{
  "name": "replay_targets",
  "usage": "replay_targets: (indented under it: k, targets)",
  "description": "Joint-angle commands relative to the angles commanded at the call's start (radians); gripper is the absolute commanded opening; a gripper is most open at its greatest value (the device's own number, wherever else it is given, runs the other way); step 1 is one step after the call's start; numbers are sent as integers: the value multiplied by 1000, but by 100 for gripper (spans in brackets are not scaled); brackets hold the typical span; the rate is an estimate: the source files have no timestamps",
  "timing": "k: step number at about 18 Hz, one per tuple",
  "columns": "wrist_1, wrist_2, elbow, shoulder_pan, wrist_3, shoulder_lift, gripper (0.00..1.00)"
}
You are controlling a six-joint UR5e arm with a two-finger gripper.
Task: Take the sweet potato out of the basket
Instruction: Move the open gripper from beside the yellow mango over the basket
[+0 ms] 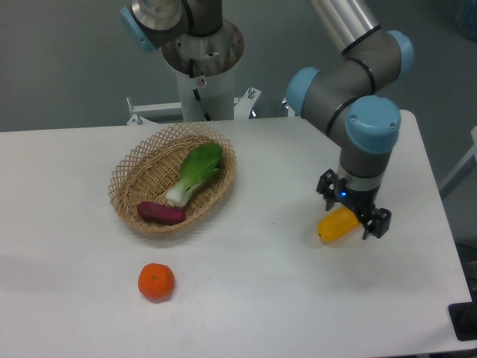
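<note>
Fixed camera: gripper [349,215] well above table [67,224], fingers apart, high over yellow oblong fruit [335,224]; grip on it not evident. Sweet potato [160,213] lies well off to the fingers' left, at near edge of wicker basket [127,175], beside bok choy [195,173]. Likely firm, light, matte skin; take across mid-body. Orange [156,281] on table.

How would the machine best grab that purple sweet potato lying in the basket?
Probably from straight above, closing across the middle of the sweet potato. It lies flat and lengthwise near the front rim of the basket, its ends taper, and the leafy green vegetable crowds its right end, so the narrow midsection looks easiest. The end effector is off over the yellow fruit.
</note>
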Motion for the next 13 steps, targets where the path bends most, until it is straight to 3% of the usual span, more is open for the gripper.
replay_targets:
  k: [6,13]
  targets:
    - [3,-15,-80,-97,-23,77,100]
    - [18,-15,-190,-291,-75,120,100]
